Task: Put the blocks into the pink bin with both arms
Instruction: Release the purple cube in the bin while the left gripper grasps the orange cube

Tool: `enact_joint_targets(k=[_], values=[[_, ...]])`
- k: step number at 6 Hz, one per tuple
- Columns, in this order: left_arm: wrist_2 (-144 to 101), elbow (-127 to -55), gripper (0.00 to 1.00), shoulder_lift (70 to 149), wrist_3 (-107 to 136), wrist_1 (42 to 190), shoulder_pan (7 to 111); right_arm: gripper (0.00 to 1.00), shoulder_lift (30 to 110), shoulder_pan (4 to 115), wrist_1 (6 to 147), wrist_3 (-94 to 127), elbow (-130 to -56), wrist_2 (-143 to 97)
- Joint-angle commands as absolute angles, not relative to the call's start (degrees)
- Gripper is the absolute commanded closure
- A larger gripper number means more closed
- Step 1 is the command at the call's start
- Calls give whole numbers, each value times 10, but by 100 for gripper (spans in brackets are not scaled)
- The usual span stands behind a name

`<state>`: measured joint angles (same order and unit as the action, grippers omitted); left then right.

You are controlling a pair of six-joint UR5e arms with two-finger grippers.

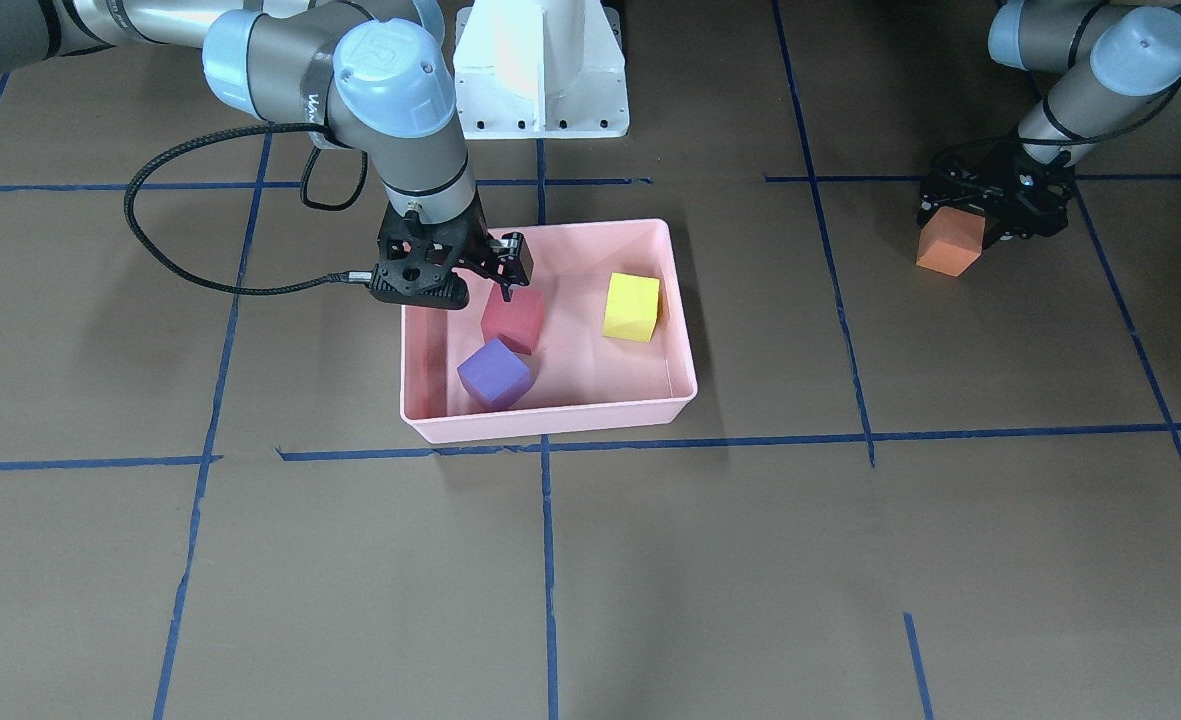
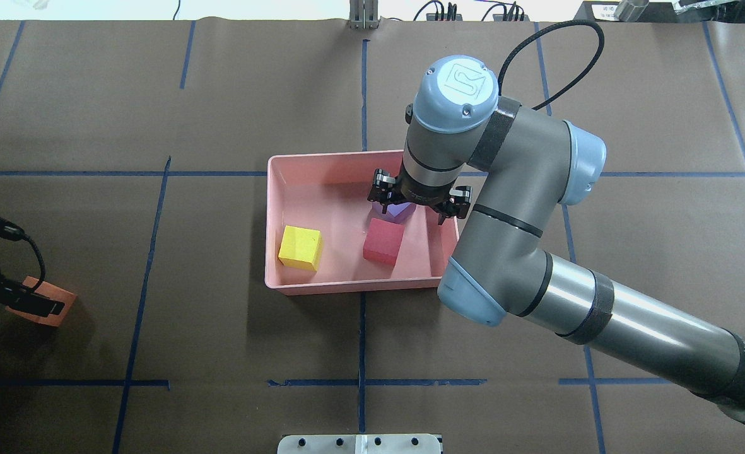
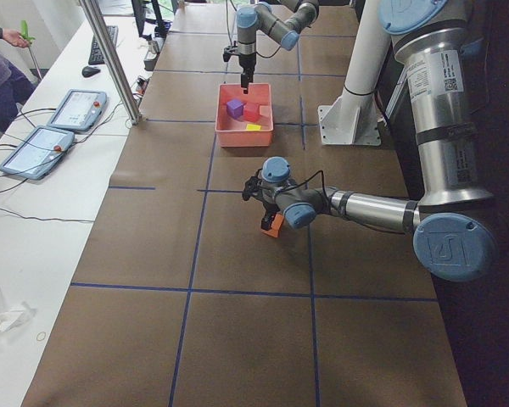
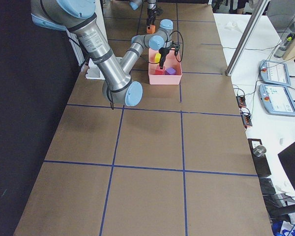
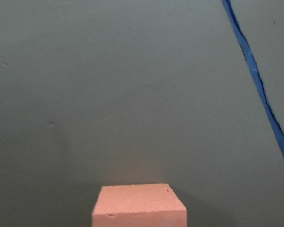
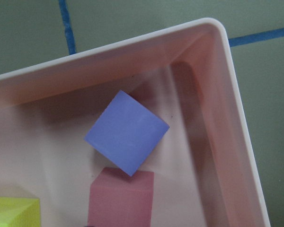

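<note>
At far left the left claw (image 2: 31,302) sits on the orange block (image 2: 57,291) on the counter (image 2: 221,328) — clamped or not, I cannot tell. The pink bin (image 2: 347,287) holds the yellow block (image 2: 299,247), red block (image 2: 383,240) and purple block (image 2: 400,213); the right claw (image 2: 417,203) hangs above them — spread apart, empty.

Overhead and front-facing cameras look steeply down from opposite sides, sharing the shallow pale pink plastic bin (image 2: 353,285); the right wrist camera views it close.
</note>
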<state>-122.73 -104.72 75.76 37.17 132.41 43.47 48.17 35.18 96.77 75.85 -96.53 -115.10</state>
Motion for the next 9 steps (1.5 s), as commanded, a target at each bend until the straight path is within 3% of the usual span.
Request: enact_joint_targets(k=[1,2,4,7,9], values=[[-1223,-1030,12,760,372,1323,423,0,493,352,955,756,-966,-1151],[-1222,-1028,33,761,372,1321,423,0,493,352,955,756,-967,-1151],[-1223,-1027,50,764,370,1321,424,0,495,358,955,755,-974,-1152],[-1230,-1063,49,814,375,1297,458,0,513,384,956,713,-1002,-1154],[-1229,-1128,49,964,376,1052,466,0,566,416,955,604,-1042,-1162]])
